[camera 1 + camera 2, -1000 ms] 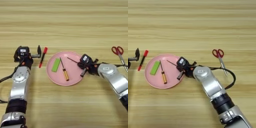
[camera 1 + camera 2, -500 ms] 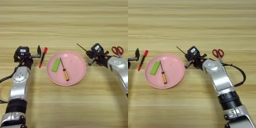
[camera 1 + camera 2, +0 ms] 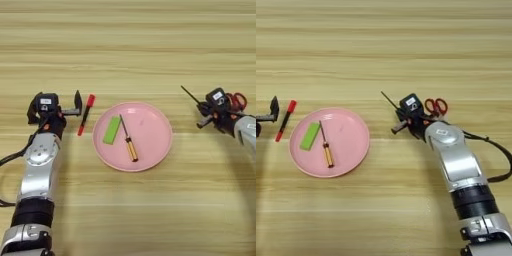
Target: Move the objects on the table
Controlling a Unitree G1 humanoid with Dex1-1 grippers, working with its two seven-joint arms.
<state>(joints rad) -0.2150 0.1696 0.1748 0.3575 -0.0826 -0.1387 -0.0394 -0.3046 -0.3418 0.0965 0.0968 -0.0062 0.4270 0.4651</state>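
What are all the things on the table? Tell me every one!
Round pink plate: one, pink, middle of the table.
Flat green rectangular block: one, bright green, on the plate's left part.
Small screwdriver with an orange handle: one, on the plate beside the block.
Slim red marker pen: one, red, left of the plate.
Red-handled scissors: one, right side.
Wooden table: one, light tan.
Left claw: black, open, beside the marker.
Right claw: black, right of the plate.
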